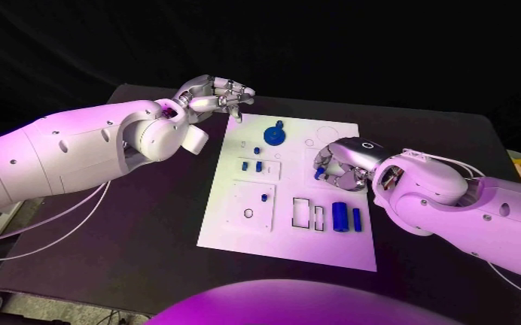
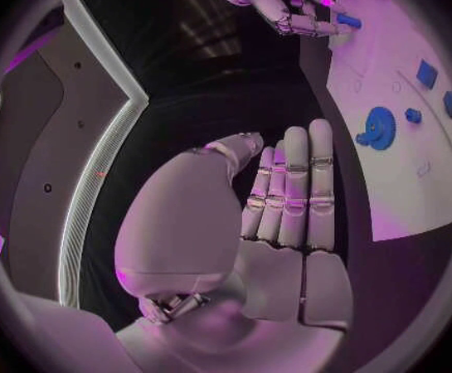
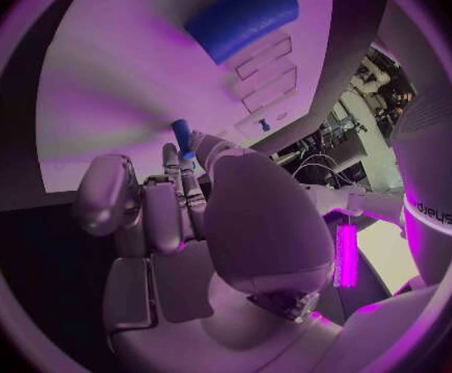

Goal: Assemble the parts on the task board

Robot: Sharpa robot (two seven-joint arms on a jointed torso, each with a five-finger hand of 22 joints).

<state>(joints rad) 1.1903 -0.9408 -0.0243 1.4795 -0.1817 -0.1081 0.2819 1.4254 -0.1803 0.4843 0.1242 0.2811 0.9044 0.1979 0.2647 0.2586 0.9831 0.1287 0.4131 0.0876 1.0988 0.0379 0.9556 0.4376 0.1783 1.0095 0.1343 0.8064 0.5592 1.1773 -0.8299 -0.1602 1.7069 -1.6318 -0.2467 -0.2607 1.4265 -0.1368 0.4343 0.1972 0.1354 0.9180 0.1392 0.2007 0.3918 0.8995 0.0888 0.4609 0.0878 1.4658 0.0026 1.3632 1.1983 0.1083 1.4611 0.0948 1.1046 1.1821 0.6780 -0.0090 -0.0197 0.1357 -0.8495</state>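
The white task board [image 1: 284, 238] lies in the middle of the table. My right hand [image 1: 339, 164] hovers over the board's right side and pinches a small blue peg [image 1: 321, 174] at its fingertips; the right wrist view shows the peg [image 3: 182, 137] between thumb and fingers, and the left wrist view shows it too [image 2: 348, 21]. My left hand [image 1: 217, 97] hangs above the table off the board's far left corner, holding nothing, its fingers [image 2: 293, 186] straight and side by side. A blue gear [image 1: 275, 135] stands near the board's far edge.
Two blue cylinders [image 1: 339, 216] [image 1: 356, 220] lie side by side on the board's near right, next to rectangular slots [image 1: 302, 212]. Small blue pieces [image 1: 253, 165] sit in a recess left of centre. A square raised plate [image 1: 252, 205] occupies the near left.
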